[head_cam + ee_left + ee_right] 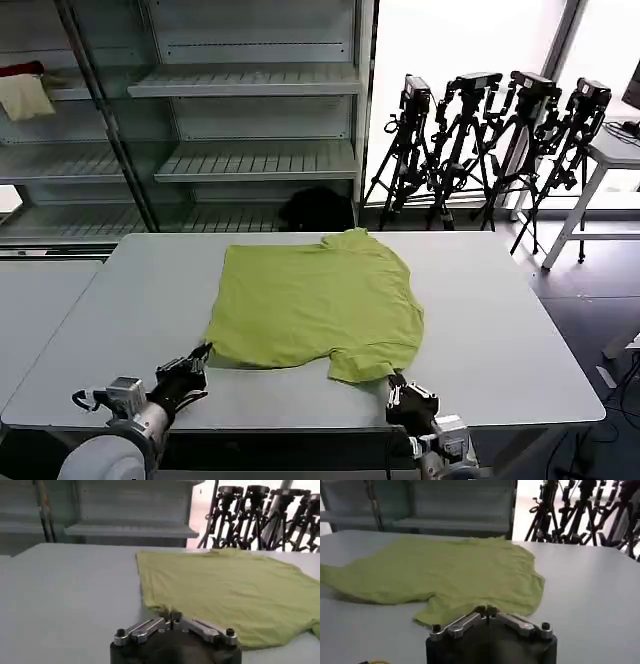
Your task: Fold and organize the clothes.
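Observation:
The lime-green T-shirt (315,305) lies spread flat on the grey table (500,320), plain side up, with one sleeve at its near right corner. At the shirt's near left corner my left gripper (201,353) is shut, its tips pinching the hem (159,611). By the table's front edge my right gripper (397,381) is shut on the near edge of the sleeve (470,605). In the left wrist view the left gripper (168,616) shows fingers pressed together at the cloth's edge. The right wrist view has the right gripper (487,612) closed the same way.
Grey shelving (250,160) stands behind the table, with a black bundle (318,208) at its foot and a pale cream cloth (25,96) on a left shelf. Camera tripods (480,140) stand at the back right beside a white table (610,150). A second table (40,310) adjoins on the left.

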Robot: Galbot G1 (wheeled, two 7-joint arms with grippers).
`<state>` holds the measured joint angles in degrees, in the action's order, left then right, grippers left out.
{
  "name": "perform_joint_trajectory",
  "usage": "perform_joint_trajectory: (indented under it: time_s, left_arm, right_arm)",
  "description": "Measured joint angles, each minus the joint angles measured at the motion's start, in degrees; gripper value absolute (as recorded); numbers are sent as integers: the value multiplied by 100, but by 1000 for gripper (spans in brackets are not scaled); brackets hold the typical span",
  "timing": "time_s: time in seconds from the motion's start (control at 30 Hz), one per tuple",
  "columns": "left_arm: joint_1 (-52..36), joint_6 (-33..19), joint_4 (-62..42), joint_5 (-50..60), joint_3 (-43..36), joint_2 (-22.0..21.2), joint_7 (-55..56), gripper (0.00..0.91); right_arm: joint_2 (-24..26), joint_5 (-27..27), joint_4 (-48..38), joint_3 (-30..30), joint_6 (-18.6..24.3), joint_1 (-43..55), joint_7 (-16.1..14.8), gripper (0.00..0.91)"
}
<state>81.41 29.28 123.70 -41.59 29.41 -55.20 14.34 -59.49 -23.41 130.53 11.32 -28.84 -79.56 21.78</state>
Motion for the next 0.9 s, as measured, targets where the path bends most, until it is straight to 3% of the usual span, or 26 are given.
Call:
perform_joint_trajectory:
  time_s: [0.37, 0.9]
  left_arm:
    - [-669, 40, -105, -259, -245, 23, 282, 0]
    - [-1795, -99, -814, -255, -830, -225, 578, 0]
  right_arm:
    - [260, 99, -579, 164, 484, 712, -713, 0]
    - [204, 392, -1939, -197, 1240, 2171, -1386, 0]
